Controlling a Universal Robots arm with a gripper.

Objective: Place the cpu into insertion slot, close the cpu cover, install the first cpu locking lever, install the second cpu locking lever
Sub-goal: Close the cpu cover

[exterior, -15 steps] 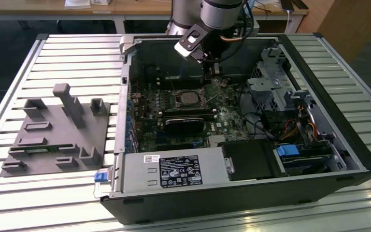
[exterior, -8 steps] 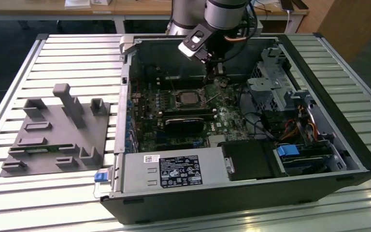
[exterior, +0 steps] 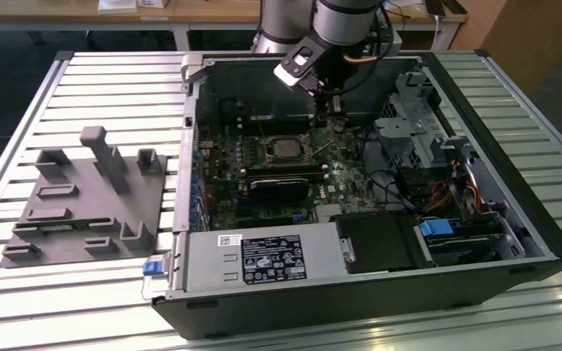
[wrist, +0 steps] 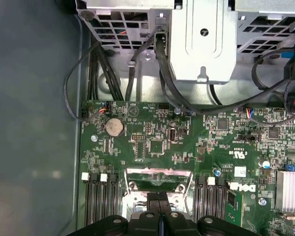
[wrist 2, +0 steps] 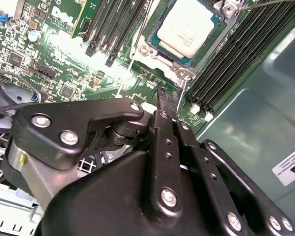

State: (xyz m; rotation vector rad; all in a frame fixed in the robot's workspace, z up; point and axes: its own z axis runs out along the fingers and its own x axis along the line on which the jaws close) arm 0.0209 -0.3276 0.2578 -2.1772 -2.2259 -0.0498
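The cpu [wrist 2: 189, 27], a silvery square chip, lies in the insertion slot [wrist 2: 182, 73] on the green board; in the exterior view the cpu [exterior: 283, 148] is in the middle of the open case. The thin silvery cpu cover [wrist 2: 155, 47] seems to lie flat around the chip. A thin lever rod [wrist 2: 265, 4] runs past the slot's far corner. My gripper [wrist 2: 166, 94] is shut with nothing between its black fingers, its tips just off a corner of the slot. In the exterior view the gripper [exterior: 326, 135] hangs at the slot's right side. In the first wrist view the gripper [wrist: 159, 197] is over the slot [wrist: 157, 177].
Black memory slots [wrist 2: 236, 59] flank the socket. A black card [exterior: 281, 191] sits in front of it, with the power supply [exterior: 261, 259] nearer. Drive cage [wrist: 201, 39] and loose cables [wrist: 137, 64] fill the case's right. A grey fixture [exterior: 85, 197] lies on the slatted table.
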